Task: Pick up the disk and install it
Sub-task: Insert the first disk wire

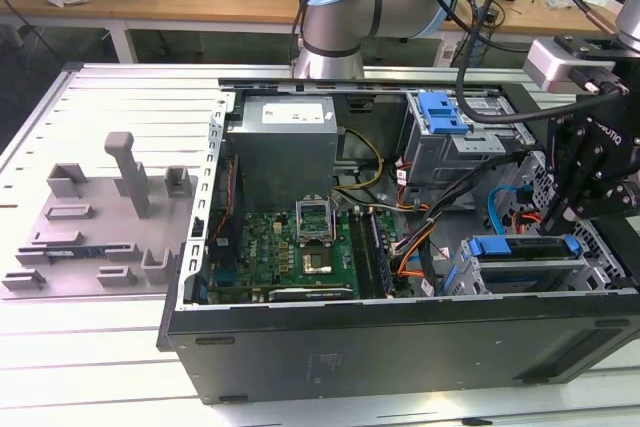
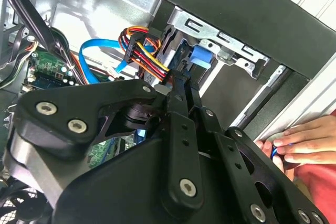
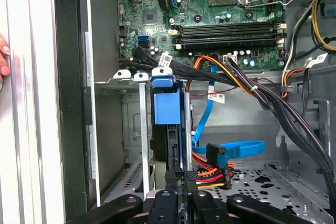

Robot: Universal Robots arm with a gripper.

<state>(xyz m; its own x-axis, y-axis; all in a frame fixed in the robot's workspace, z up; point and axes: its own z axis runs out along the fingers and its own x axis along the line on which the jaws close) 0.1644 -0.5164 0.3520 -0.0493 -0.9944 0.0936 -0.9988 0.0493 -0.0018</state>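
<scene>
Down in the sheet-metal drive cage (image 3: 144,129) of the open black computer case (image 1: 400,347), the disk (image 3: 168,106) stands edge-on, its glossy blue plastic bracket facing the green motherboard (image 3: 210,19) in the first wrist view. The matte black gripper (image 3: 181,174) is at the disk's near edge, beside a flat blue cable (image 3: 236,148). Its slim fingers are drawn together, clamping that edge. A hand (image 2: 299,140) rests by the case's rim.
</scene>
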